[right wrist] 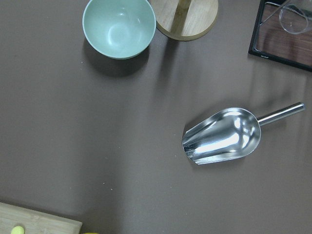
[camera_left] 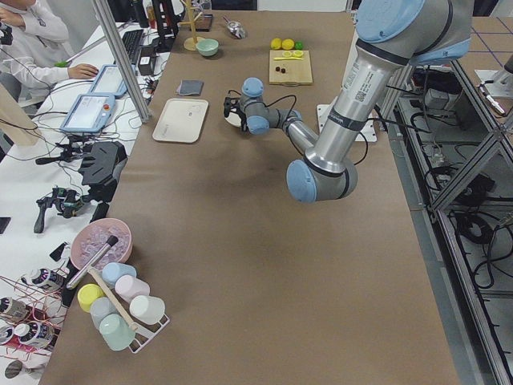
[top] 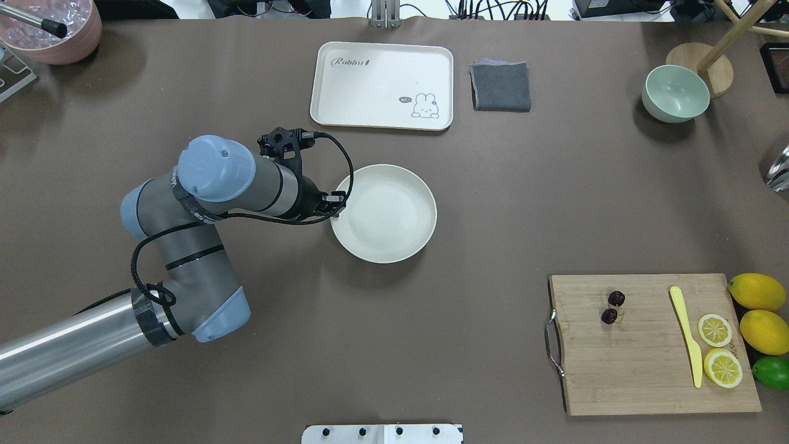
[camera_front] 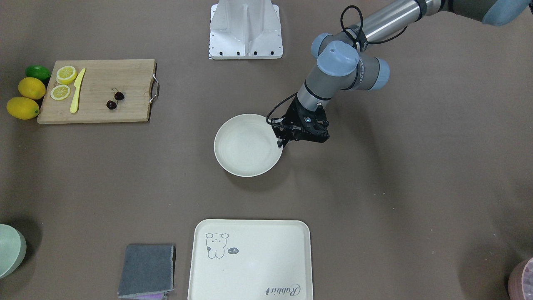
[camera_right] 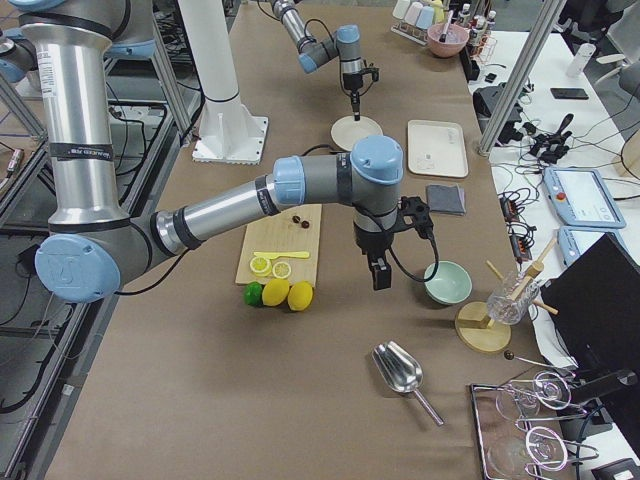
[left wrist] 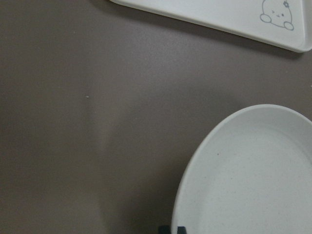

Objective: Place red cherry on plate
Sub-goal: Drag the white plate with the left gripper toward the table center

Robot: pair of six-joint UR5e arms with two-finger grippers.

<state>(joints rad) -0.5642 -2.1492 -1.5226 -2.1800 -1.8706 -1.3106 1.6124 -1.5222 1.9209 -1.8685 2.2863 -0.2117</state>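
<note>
The red cherry [top: 613, 307] [camera_front: 114, 100], a dark joined pair, lies on the wooden cutting board [top: 647, 370] at the table's right. In the middle sits the round cream plate [top: 385, 213] [camera_front: 245, 146] [left wrist: 253, 175], which holds nothing. My left gripper [top: 336, 208] [camera_front: 281, 141] is at the plate's left rim, its fingertips close together astride the rim, shut on it. My right gripper [camera_right: 380, 278] shows only in the exterior right view, hanging above the table between the board and the green bowl; it is empty, but I cannot tell how far open it is.
A yellow knife [top: 687, 333], lemon slices, two lemons [top: 761, 311] and a lime share the board's right end. Behind the plate are the cream tray [top: 382, 86], a grey cloth [top: 500, 86] and the green bowl [top: 675, 92]. A metal scoop [right wrist: 222, 136] lies under the right wrist.
</note>
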